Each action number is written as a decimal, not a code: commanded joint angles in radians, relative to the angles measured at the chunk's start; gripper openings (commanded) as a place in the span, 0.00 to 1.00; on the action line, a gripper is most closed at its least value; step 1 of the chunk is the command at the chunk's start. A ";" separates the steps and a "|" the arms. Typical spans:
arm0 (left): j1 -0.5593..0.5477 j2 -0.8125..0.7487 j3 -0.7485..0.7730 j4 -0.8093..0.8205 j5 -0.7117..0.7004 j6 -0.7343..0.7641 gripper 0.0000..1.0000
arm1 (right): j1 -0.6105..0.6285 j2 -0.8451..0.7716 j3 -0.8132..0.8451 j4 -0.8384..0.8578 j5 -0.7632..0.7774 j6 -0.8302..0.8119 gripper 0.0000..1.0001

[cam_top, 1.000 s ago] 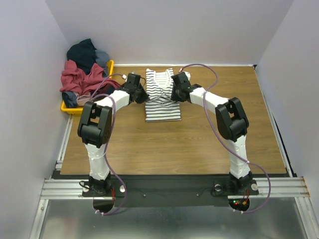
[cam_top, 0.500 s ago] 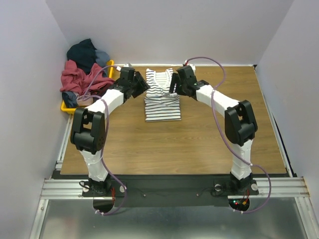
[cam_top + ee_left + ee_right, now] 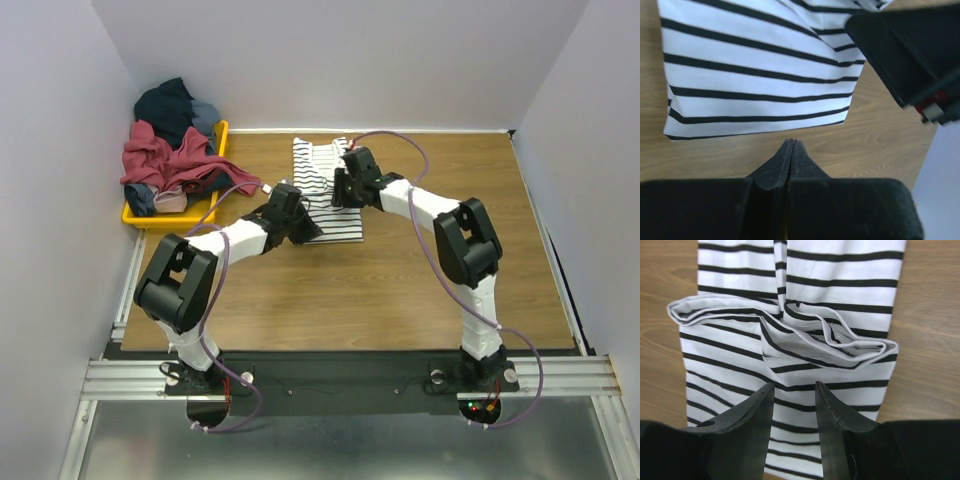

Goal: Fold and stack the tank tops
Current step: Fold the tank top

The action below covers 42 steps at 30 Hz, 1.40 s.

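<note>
Over the middle of the striped tank top (image 3: 312, 170), in the overhead view, we see the right gripper (image 3: 343, 187), while the left gripper (image 3: 303, 226) sits at the top's near left corner. The top lies flat on the wooden table (image 3: 430, 280), its long axis running away from the arm bases. Well off to its left stands the yellow tray (image 3: 222, 132) with a heap of clothes (image 3: 160, 150).

Short of the top's hem, in the left wrist view, we find the left gripper (image 3: 790, 150) with its fingers pressed together and holding nothing, over bare wood. The striped tank top (image 3: 760, 75) lies straight ahead of the tips, near but not touching them.

Above the top, in the right wrist view, the right gripper (image 3: 794, 387) shows a narrow gap between its fingers with nothing in it. The striped tank top (image 3: 840, 305) spreads beneath and ahead, and a bunched fold (image 3: 790, 342) crosses its width just beyond the tips. We judge the right arm the nearer one to take that fold. The left would need to come forward to the hem first.
</note>
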 commanded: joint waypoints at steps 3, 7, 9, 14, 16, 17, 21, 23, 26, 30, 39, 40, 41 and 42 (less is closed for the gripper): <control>-0.001 0.020 -0.014 0.087 -0.015 -0.058 0.01 | 0.003 0.090 0.115 0.032 -0.066 -0.043 0.44; 0.004 0.065 -0.011 0.062 -0.035 -0.070 0.01 | -0.003 0.157 0.188 0.018 -0.006 -0.040 0.44; 0.008 0.097 -0.006 0.051 -0.033 -0.078 0.01 | -0.014 0.197 0.233 0.012 0.007 -0.030 0.44; 0.017 0.135 -0.024 0.028 -0.038 -0.099 0.01 | -0.043 0.243 0.300 0.003 0.050 0.018 0.44; 0.024 0.140 -0.038 0.028 -0.033 -0.113 0.01 | -0.046 0.262 0.314 -0.006 0.060 0.027 0.44; 0.034 0.143 -0.047 0.030 -0.029 -0.117 0.01 | -0.049 0.263 0.316 -0.009 0.068 0.032 0.44; 0.045 0.131 -0.081 0.050 0.005 -0.105 0.01 | -0.051 0.230 0.278 -0.014 0.079 0.065 0.45; 0.044 0.097 -0.087 0.059 0.013 -0.093 0.01 | -0.051 0.207 0.249 -0.014 0.079 0.066 0.53; 0.040 0.022 -0.100 0.050 0.008 -0.041 0.04 | -0.051 0.130 0.221 -0.012 0.095 0.052 0.66; 0.040 -0.078 -0.110 0.007 -0.032 0.005 0.19 | -0.051 0.050 0.198 -0.012 0.142 0.029 0.70; 0.059 -0.118 -0.098 -0.027 -0.087 0.062 0.58 | -0.057 -0.203 -0.110 -0.012 0.211 0.068 0.76; 0.063 -0.107 -0.097 -0.001 -0.058 0.073 0.59 | -0.065 -0.218 -0.174 -0.012 0.197 0.078 0.76; 0.070 -0.081 -0.086 0.011 -0.038 0.077 0.60 | -0.071 -0.247 -0.201 -0.009 0.171 0.088 0.76; 0.073 -0.067 -0.077 0.017 -0.023 0.085 0.60 | -0.076 -0.257 -0.228 -0.008 0.165 0.090 0.76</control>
